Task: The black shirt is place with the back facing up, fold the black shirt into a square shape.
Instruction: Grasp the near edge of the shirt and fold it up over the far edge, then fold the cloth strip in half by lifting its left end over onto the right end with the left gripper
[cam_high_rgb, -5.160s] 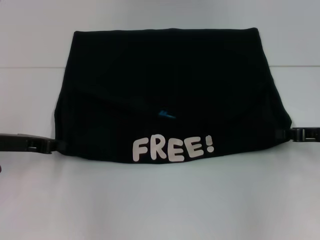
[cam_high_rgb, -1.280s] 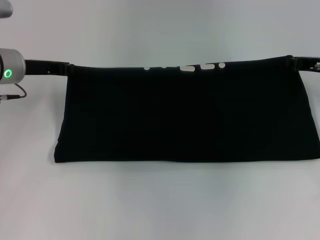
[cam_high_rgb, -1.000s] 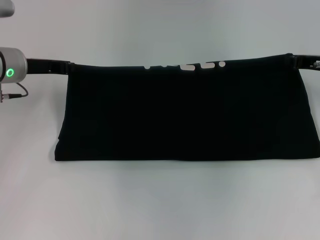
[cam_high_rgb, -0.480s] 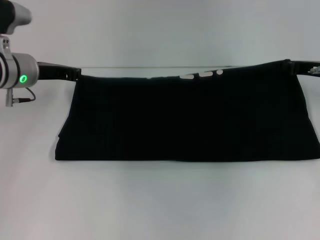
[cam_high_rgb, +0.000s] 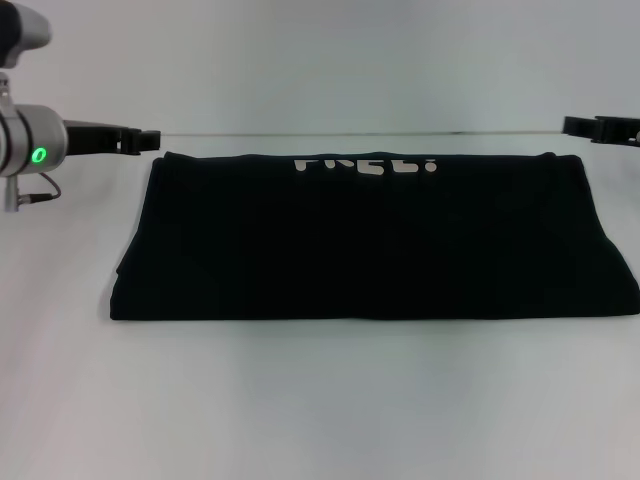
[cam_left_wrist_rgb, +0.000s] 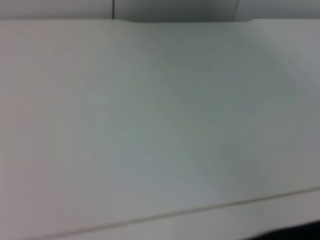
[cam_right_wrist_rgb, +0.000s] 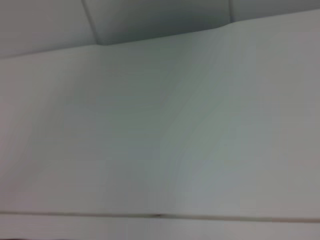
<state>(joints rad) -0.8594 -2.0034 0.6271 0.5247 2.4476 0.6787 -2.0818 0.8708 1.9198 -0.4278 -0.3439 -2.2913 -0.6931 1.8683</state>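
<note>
The black shirt (cam_high_rgb: 370, 250) lies flat on the white table (cam_high_rgb: 320, 410) as a wide folded band. Part of its white lettering (cam_high_rgb: 365, 165) shows along the far edge. My left gripper (cam_high_rgb: 152, 140) hovers just off the shirt's far left corner, open and empty. My right gripper (cam_high_rgb: 570, 126) hovers just beyond the far right corner, open and empty. Neither touches the cloth. The left wrist view shows only the bare table (cam_left_wrist_rgb: 160, 125), and so does the right wrist view (cam_right_wrist_rgb: 160, 125).
A thin seam (cam_high_rgb: 350, 133) runs across the table just behind the shirt. My left arm's silver wrist with a green light (cam_high_rgb: 38, 155) is at the left edge. Bare table lies in front of the shirt.
Both grippers carried the near edge with the lettering over to the far side, then let go. The far edge has dropped flat and the grippers have pulled slightly outward.
</note>
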